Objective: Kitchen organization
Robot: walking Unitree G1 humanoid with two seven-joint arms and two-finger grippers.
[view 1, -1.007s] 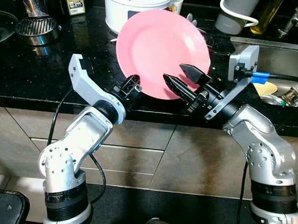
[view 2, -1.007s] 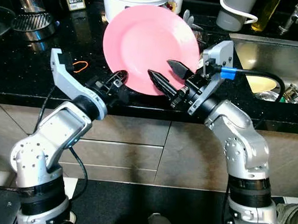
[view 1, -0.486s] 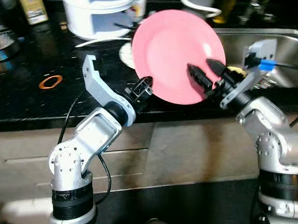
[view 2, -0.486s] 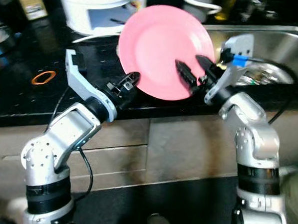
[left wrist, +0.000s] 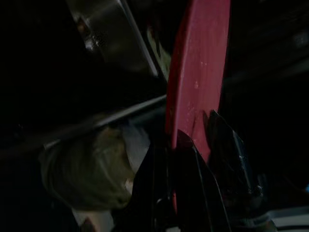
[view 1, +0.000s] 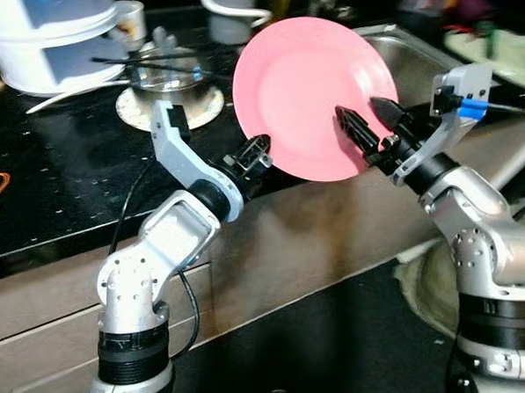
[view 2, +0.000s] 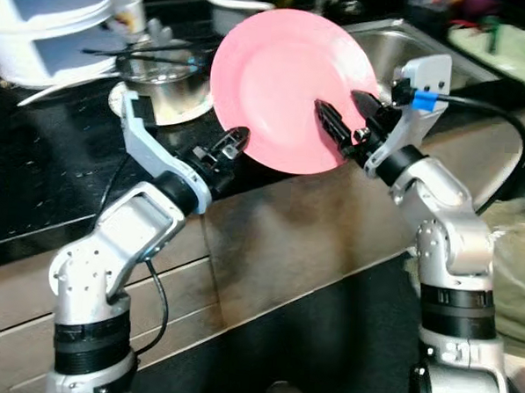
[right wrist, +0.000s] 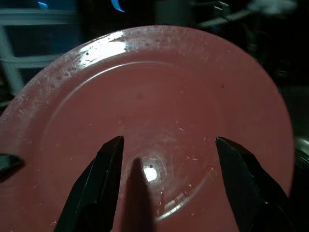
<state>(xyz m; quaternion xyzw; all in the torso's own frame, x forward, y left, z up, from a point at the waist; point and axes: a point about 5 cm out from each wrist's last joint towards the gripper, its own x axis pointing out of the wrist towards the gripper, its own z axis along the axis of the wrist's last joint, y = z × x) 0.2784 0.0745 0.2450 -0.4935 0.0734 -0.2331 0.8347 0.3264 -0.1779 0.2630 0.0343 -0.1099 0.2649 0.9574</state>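
Swung rightward, we grip the pink plate (view 1: 310, 95) at its 7 o'clock rim with the left gripper (view 1: 254, 152), right gripper (view 1: 365, 127) spread, keeping it upright.

Plate (view 1: 307, 93) upright above counter edge (view 1: 84, 240), sink (view 1: 411, 55) seemingly behind.

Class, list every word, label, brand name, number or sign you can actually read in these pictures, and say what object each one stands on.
No text can be read.
Pink plate, gripped at its rim by the left gripper: plain, no print.
White container on the black counter: no legible label.
Blue tag on the right arm: no writing visible.
Right gripper, jaws open: unmarked.
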